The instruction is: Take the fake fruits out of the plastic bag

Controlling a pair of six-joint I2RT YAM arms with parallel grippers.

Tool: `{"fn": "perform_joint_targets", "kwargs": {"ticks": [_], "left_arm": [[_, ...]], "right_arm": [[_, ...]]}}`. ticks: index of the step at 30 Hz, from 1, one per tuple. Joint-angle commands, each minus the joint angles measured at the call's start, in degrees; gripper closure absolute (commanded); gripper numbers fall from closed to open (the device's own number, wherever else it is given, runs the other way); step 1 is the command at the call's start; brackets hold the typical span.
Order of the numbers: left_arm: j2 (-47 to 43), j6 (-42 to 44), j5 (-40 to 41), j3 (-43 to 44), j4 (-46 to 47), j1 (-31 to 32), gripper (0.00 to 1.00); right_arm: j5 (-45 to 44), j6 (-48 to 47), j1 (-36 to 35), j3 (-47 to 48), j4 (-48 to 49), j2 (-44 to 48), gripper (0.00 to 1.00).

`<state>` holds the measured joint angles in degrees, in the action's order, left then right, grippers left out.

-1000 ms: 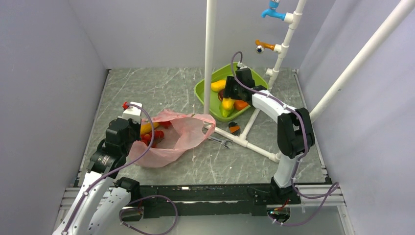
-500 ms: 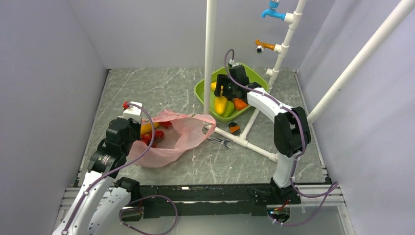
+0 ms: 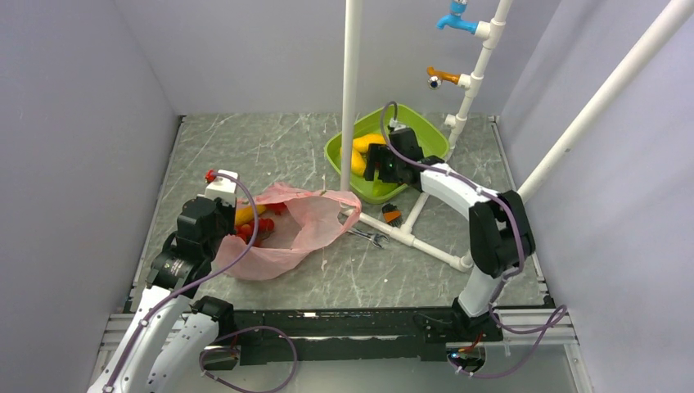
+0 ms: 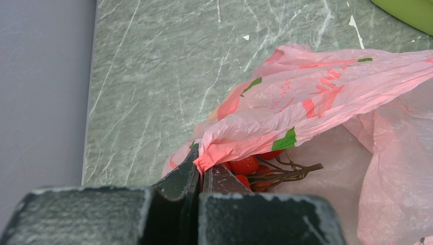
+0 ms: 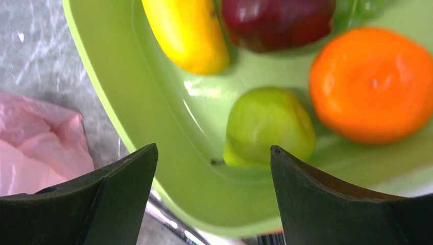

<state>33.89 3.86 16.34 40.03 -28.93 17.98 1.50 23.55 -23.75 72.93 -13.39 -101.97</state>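
The pink plastic bag (image 3: 286, 225) lies crumpled at the left of the table. My left gripper (image 4: 201, 163) is shut on its rim (image 4: 240, 143) and holds the mouth up. Inside show a red grape cluster (image 4: 255, 166) and yellow bananas (image 3: 244, 214). My right gripper (image 5: 214, 153) hangs open over the near rim of the green tub (image 5: 153, 102), with nothing between its fingers. The green pear (image 5: 268, 125) lies in the tub just beyond the fingertips. From above, the right gripper (image 3: 378, 164) sits at the tub's left front. The apple is hidden in that view.
In the tub also lie a yellow mango (image 5: 189, 30), the dark maroon apple (image 5: 275, 18) and an orange fruit (image 5: 373, 84). A white pipe frame (image 3: 352, 82) stands beside the tub. A wrench (image 3: 364, 236) and a small brush (image 3: 392, 214) lie by its floor pipes.
My right gripper has opened wider and drawn back toward the tub's near rim. The yellow fruit it carried now lies in the tub. The left arm has not moved.
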Motion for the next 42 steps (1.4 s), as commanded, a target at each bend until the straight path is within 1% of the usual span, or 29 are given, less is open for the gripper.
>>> {"fn": "perform_joint_targets", "kwargs": {"ticks": [1,8,12,14,17,21,23,25,29,31,33,36,37,40,42], "left_arm": [[-0.1,0.3,-0.8,0.5,2.1,0.1,1.0],[0.2,0.3,-0.7,0.6,1.9,0.1,1.0],[-0.8,0.3,-0.4,0.4,2.0,0.1,1.0],[-1.3,0.2,-0.4,0.3,2.0,0.1,1.0],[-1.6,0.2,-0.5,0.4,2.0,0.1,1.0],[-1.0,0.1,-1.1,0.8,1.6,0.1,1.0],[-1.3,0.0,-1.1,0.8,1.6,0.1,1.0],[-1.9,0.0,-1.1,0.6,1.6,0.1,1.0],[-2.1,0.1,-1.1,0.6,1.7,0.1,1.0],[-2.1,-0.1,-1.1,0.7,1.4,0.1,1.0],[-2.4,-0.1,-1.1,0.6,1.4,0.1,1.0],[-2.6,-0.2,-1.1,0.5,1.5,0.1,1.0],[-2.5,-0.2,-1.1,0.5,1.4,0.1,1.0],[-2.1,-0.1,-1.5,0.5,1.4,0.1,1.0],[-1.8,0.0,-2.5,0.5,1.5,0.1,1.0]], "right_arm": [[-1.1,1.9,-0.5,-7.9,5.4,9.1,0.17],[-0.2,3.4,-2.7,-23.4,11.6,23.1,0.16],[0.5,5.5,-5.2,-30.6,13.1,27.5,0.15],[2.2,5.9,-7.3,-32.2,12.3,27.8,0.16],[-1.9,5.3,-13.9,-34.0,9.0,29.7,0.16],[-1.8,7.3,-20.0,-39.7,11.5,37.5,0.18],[-1.8,7.1,-22.4,-41.6,13.1,43.0,0.15],[0.3,4.8,-25.2,-41.6,16.0,49.0,0.14],[1.1,0.1,-31.2,-36.8,18.5,54.3,0.12],[1.7,-1.8,-33.7,-33.7,19.5,54.4,0.11],[2.8,-3.7,-36.2,-30.9,20.7,52.5,0.09],[4.8,-5.8,-39.1,-25.4,20.8,45.2,0.08],[4.8,-5.8,-39.7,-23.0,20.2,42.1,0.08],[0.1,-3.4,-41.8,-16.5,17.2,31.4,0.16],[-1.3,-2.3,-42.9,-14.9,18.9,25.5,0.2]]}}
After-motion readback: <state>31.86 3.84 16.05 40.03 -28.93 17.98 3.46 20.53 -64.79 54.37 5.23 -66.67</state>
